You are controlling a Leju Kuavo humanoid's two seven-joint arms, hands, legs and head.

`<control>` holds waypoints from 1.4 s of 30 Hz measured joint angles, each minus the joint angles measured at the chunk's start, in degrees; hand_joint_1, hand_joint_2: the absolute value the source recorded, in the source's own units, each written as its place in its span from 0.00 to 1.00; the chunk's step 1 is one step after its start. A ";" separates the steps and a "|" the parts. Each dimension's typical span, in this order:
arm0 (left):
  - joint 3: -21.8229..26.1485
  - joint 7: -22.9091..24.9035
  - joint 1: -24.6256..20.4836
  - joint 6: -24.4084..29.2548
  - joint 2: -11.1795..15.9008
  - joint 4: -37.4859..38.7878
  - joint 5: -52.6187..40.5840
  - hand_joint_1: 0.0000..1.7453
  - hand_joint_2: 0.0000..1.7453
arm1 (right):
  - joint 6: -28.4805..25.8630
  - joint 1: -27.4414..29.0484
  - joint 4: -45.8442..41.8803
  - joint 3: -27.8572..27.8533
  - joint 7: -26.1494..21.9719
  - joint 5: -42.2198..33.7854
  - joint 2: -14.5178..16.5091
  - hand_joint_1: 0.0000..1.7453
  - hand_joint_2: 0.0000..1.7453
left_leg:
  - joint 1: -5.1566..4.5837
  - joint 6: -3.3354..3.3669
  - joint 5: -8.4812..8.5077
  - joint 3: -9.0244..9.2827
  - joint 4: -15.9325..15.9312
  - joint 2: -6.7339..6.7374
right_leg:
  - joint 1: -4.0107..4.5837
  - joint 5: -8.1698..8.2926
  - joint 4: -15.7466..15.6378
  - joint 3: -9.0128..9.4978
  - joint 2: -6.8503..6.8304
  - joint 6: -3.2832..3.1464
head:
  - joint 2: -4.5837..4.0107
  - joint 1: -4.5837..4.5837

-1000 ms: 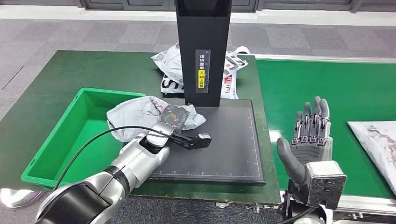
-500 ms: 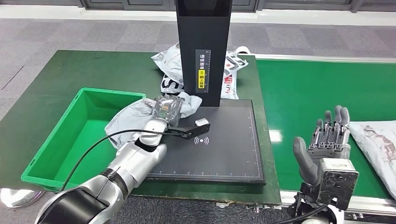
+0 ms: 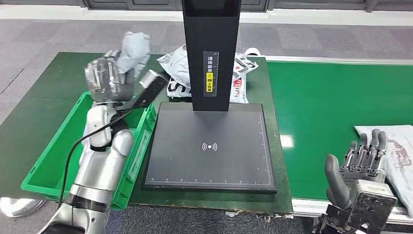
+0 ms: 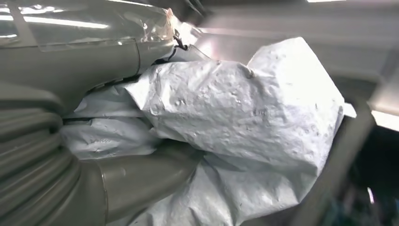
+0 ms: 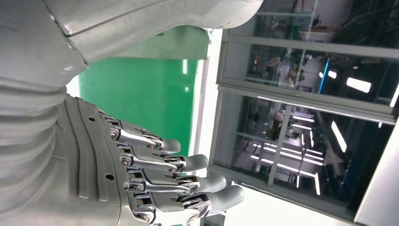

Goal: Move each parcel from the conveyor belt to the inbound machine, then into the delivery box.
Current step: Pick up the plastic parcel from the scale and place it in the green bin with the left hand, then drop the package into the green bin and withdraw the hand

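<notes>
My left hand (image 3: pixel 104 78) is raised above the far end of the green delivery box (image 3: pixel 48 161) and grips a crumpled grey parcel (image 3: pixel 132 48). The left wrist view shows that parcel (image 4: pixel 244 122) bunched against the thumb. The black inbound machine plate (image 3: pixel 209 146) lies bare under its black column (image 3: pixel 212 53). My right hand (image 3: pixel 363 163) hangs open over the near edge of the green conveyor belt (image 3: pixel 331 102), its fingers (image 5: pixel 179 174) spread. Another grey parcel (image 3: pixel 397 151) lies on the belt just right of that hand.
Two printed white bags (image 3: pixel 178 73) lie behind the machine column on the green table (image 3: pixel 44 97). A black cable (image 3: pixel 73 151) runs along my left arm. The delivery box stands left of the plate, close to its edge.
My left hand has lifted the grey parcel off the machine plate and swung it left and up over the box. My right hand has sunk lower and moved right along the belt edge.
</notes>
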 joint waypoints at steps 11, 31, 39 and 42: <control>8.61 -2.39 1.88 4.18 3.12 -13.55 1.52 1.00 1.00 | -0.80 0.63 0.00 -0.57 -0.14 -0.81 -0.12 0.00 1.00 | 0.00 0.01 0.01 -0.05 0.00 -0.05 | 0.00 -0.01 0.00 -0.01 -0.07 -0.01 | 0.00 0.01; 15.76 6.87 1.35 -18.64 7.97 -3.13 -7.81 0.00 0.00 | 6.19 1.45 -0.08 -1.54 2.31 1.90 0.50 0.00 1.00 | 0.08 -0.07 0.06 -0.07 0.01 -0.01 | 0.09 0.02 0.01 -0.08 -0.01 -0.04 | 0.00 0.01; 16.08 6.38 1.39 -22.93 8.04 -1.27 -6.48 0.00 0.00 | 6.49 1.39 -0.35 -2.12 2.84 1.93 0.86 0.00 1.00 | 0.07 -0.06 0.05 -0.08 0.01 -0.02 | 0.08 0.02 0.00 -0.09 -0.01 -0.04 | 0.00 0.01; 16.08 6.29 1.47 -24.17 7.99 -0.94 -5.73 0.00 0.00 | 6.80 1.38 -0.37 -2.59 2.98 1.90 0.86 0.00 1.00 | 0.08 -0.06 0.05 -0.08 0.01 -0.02 | 0.08 0.02 0.00 -0.09 -0.01 -0.04 | 0.00 0.01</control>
